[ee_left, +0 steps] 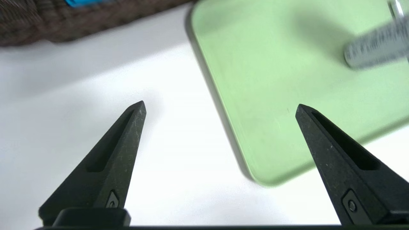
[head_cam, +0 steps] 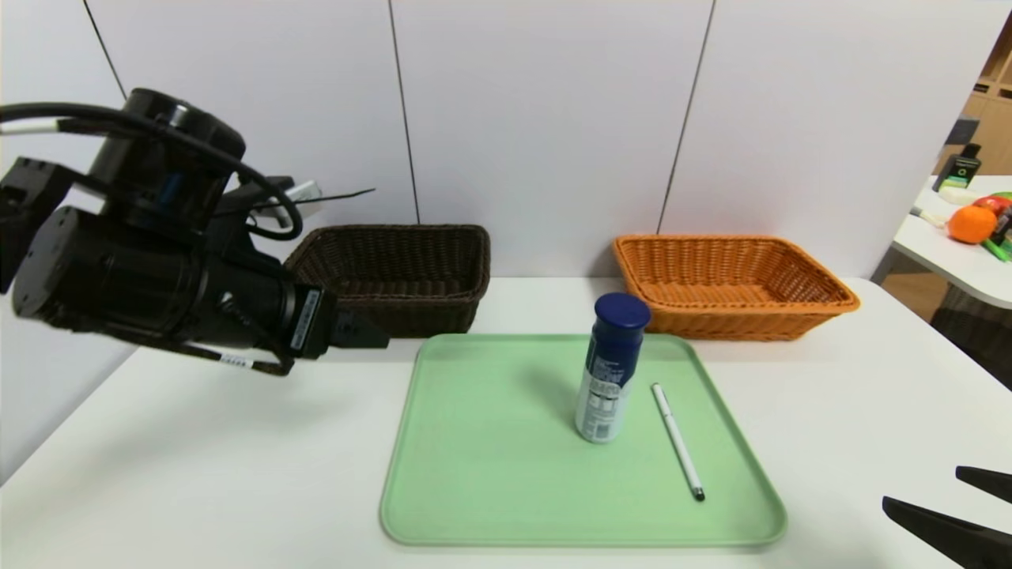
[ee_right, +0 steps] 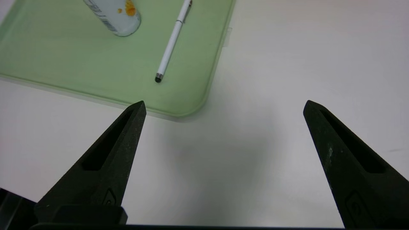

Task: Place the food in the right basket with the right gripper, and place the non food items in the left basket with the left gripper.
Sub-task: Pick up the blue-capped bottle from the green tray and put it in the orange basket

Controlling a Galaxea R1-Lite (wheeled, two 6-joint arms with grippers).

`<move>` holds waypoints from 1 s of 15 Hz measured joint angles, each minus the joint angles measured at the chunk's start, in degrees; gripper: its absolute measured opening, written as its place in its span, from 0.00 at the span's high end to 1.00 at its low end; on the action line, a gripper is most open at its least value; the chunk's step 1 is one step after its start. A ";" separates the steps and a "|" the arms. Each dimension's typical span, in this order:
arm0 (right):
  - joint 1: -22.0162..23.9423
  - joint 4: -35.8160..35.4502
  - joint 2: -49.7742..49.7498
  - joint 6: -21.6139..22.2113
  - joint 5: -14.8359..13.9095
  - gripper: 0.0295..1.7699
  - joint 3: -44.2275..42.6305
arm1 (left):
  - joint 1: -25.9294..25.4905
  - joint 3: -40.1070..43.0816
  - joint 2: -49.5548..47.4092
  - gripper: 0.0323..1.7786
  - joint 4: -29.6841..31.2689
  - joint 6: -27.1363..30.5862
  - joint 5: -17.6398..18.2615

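Head view is showing the can [head_cam: 609, 371] standing upright mid-frame on the green tray [head_cam: 474, 474], the pen [head_cam: 677, 441] lying just to its right. Dark basket [head_cam: 399, 273] and orange basket [head_cam: 731, 284] are sitting behind the tray. Left gripper [ee_left: 220, 108] is hanging spread wide and empty over the tray's edge; right gripper [ee_right: 223, 105] is waiting spread wide, lower right.

canister [ee_left: 377, 48] blurred, left basket [ee_left: 48, 22] cropped (spoon barely visible)
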State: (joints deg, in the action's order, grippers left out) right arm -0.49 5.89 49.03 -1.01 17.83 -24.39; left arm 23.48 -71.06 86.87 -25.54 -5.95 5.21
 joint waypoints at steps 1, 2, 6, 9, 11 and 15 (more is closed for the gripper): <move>-0.55 -1.05 0.09 -0.04 0.41 0.04 0.09 | 1.71 4.89 -3.17 0.06 2.22 -0.24 0.02; -1.30 -2.01 0.16 -0.06 0.52 0.04 0.17 | 3.58 8.85 -5.78 0.06 4.27 -0.30 0.06; -7.52 -7.59 1.22 0.00 0.60 0.04 0.37 | 14.56 22.20 -15.26 0.05 13.58 1.00 0.49; -12.50 -13.69 4.58 -0.04 0.57 0.04 0.41 | 17.25 25.50 -17.97 0.05 14.93 4.58 0.69; -15.52 -18.42 8.37 -0.35 0.60 0.04 0.37 | 17.64 25.86 -18.48 0.05 15.02 4.88 0.74; -18.80 -28.82 17.81 -1.33 0.52 0.04 -0.20 | 17.81 25.89 -18.15 0.05 15.04 7.18 0.57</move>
State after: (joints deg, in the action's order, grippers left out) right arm -19.29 -22.93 66.84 -2.34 18.36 -24.59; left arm 41.29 -45.17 68.72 -10.50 1.23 5.78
